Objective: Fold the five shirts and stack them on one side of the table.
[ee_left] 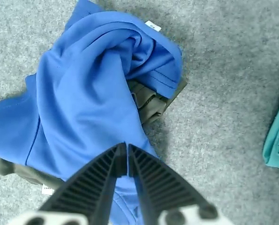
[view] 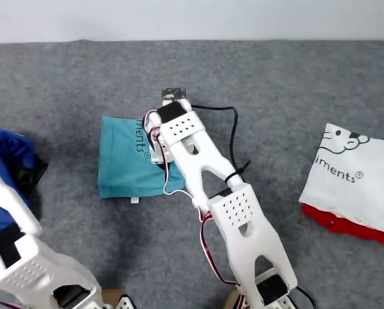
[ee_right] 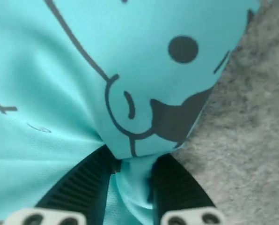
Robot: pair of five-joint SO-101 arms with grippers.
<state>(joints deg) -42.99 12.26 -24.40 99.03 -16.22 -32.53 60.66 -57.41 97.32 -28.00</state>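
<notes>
table (view: 295, 84): grey, fuzzy
right gripper (ee_right: 135, 161): pinches the teal shirt (ee_right: 83, 70)
left gripper (ee_left: 127, 152): closed, empty, just over the blue shirt (ee_left: 83, 93)
step: looks like folding the teal shirt
next: pull the pinched edge across, lay it flat
shirts: five; teal, blue, green shirt (ee_left: 153, 101) under blue, and far from both grippers a white shirt (view: 356, 174) on a red shirt (view: 346, 225)

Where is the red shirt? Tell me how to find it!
Find the grey table in the high view and go to its right edge, away from the teal shirt in the middle. A folded white shirt lies there; the red shirt peeks out from under it. Nothing else there is red.
</notes>
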